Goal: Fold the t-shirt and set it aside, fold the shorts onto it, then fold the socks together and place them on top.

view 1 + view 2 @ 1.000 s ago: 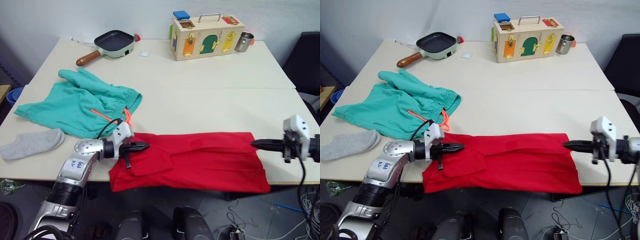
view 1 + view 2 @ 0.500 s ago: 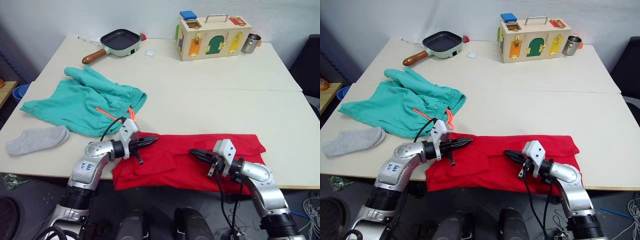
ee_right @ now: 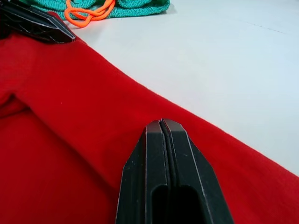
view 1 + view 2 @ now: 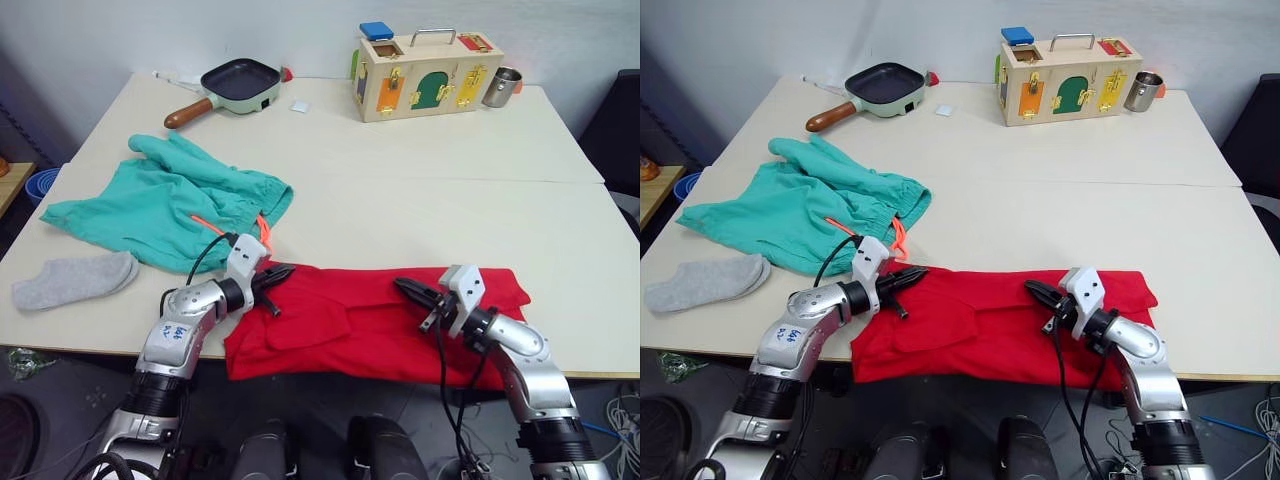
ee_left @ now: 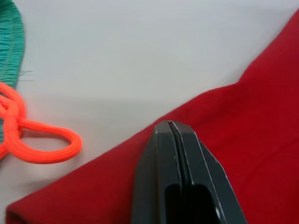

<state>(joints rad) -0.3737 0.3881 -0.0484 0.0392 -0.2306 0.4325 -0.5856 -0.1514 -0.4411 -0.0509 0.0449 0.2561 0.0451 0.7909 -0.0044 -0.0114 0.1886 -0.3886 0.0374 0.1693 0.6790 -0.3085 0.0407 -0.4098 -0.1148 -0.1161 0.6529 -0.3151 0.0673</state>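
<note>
A: Why are both end effectors sitting over the t-shirt (image 4: 375, 320)?

B: It is lying in a long band at the counter's (image 4: 430, 200) near edge, so the left end effector (image 4: 283, 271) is resting at its far-left corner, the right end effector (image 4: 404, 287) mid-band. Both have fingers pressed together, pinching nothing.

A: And the shorts (image 4: 165, 205)?

B: Waiting far-left, the socks (image 4: 75, 280) beside them.

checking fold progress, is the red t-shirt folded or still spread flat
Partly folded. The t-shirt lies as a long narrow band along the table's near edge, with overlapping layers and no sleeves spread out.
</note>
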